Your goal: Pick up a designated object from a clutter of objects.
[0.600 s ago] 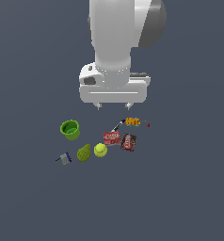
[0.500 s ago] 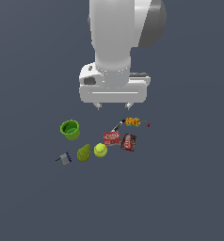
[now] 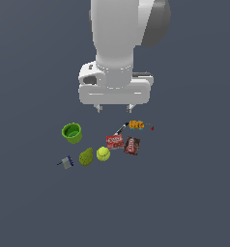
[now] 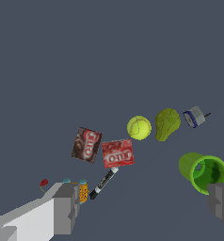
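- The jaws (image 3: pixel 114 109) hang above the surface (image 3: pixel 184 193) with nothing between them. They are spread wide and released, and in the wrist view the two fingers (image 4: pixel 67 207) stand far apart at the picture's edges, touching nothing.
- Judged from this, the task is barely begun: no descent to grasp height, no contact, nothing lifted. Aligning over the target, lowering, closing and raising are all left.
- Nearest below the jaws lie the small orange item, the separate black-and-white marker beside it, and the green cup (image 3: pixel 72 132), which sits close to one finger in the wrist view.
- A step farther out lie the two red packets (image 3: pixel 115 141), side by side.
- Beyond them sits the yellow-green ball (image 3: pixel 103 154).
- Just beside the ball, apart from it by a slim gap, lies the pear (image 3: pixel 86 157), the designated object, untouched and well clear of the jaws.
- Farthest is the small grey-blue piece (image 3: pixel 66 162), just past the pear.
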### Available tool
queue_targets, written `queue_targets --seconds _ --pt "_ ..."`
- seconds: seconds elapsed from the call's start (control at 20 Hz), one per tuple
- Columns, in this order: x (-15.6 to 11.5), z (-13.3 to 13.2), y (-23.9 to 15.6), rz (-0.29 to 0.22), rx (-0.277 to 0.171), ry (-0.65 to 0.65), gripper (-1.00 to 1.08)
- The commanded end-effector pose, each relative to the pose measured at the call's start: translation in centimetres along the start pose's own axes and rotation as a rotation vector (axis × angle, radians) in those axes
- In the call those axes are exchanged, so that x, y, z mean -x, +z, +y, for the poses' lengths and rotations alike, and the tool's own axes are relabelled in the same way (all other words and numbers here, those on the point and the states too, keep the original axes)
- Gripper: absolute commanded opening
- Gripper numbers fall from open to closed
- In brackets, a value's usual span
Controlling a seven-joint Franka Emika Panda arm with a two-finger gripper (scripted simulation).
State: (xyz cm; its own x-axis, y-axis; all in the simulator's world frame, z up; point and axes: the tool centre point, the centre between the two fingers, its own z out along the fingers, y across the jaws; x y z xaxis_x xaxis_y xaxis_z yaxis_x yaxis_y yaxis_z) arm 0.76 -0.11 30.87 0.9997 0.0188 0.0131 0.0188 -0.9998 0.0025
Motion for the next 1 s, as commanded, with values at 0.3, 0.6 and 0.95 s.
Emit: queue_targets --seconds 0.3,0.6,0.95 --pt "-0.7 0.7 1.4 -0.002 -0.007 0.041 1.0" --pt "-1.9 2.5 4.8 -0.005 -0.02 0.138 1.0" --pt "-3.5 6.4 11.4 -0.011 -0.028 0.325 1.0"
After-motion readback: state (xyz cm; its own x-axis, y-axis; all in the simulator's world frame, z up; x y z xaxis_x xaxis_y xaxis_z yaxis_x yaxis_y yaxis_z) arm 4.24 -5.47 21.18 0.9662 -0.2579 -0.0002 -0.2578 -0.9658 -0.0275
